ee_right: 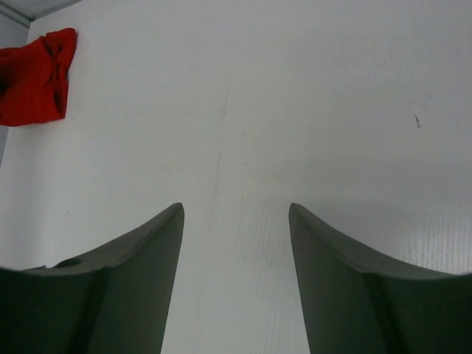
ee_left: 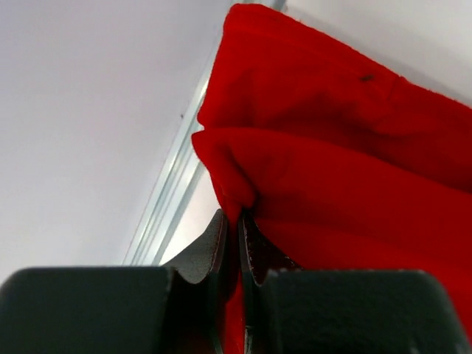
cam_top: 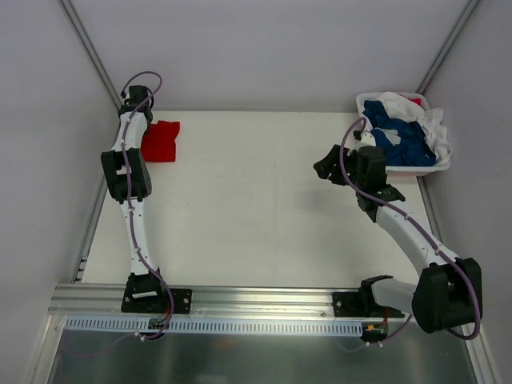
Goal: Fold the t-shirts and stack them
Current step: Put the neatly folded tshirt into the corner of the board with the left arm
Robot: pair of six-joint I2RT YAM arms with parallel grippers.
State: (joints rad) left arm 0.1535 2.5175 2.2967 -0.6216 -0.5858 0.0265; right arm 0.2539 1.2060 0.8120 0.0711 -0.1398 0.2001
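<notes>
A folded bright red t-shirt [cam_top: 162, 141] lies at the table's far left corner. It fills the left wrist view [ee_left: 339, 169] and shows small in the right wrist view [ee_right: 35, 77]. My left gripper [cam_top: 141, 130] [ee_left: 237, 221] is shut on a fold at the red shirt's edge. Dark blue t-shirts [cam_top: 398, 136] and white t-shirts [cam_top: 433, 128] are piled in a white basket [cam_top: 416, 169] at the far right. My right gripper [cam_top: 326, 170] [ee_right: 236, 210] is open and empty above bare table, left of the basket.
Grey walls close the table on the left, back and right. An aluminium rail [cam_top: 240, 300] runs along the near edge with both arm bases on it. A metal strip [ee_left: 166, 214] runs beside the red shirt.
</notes>
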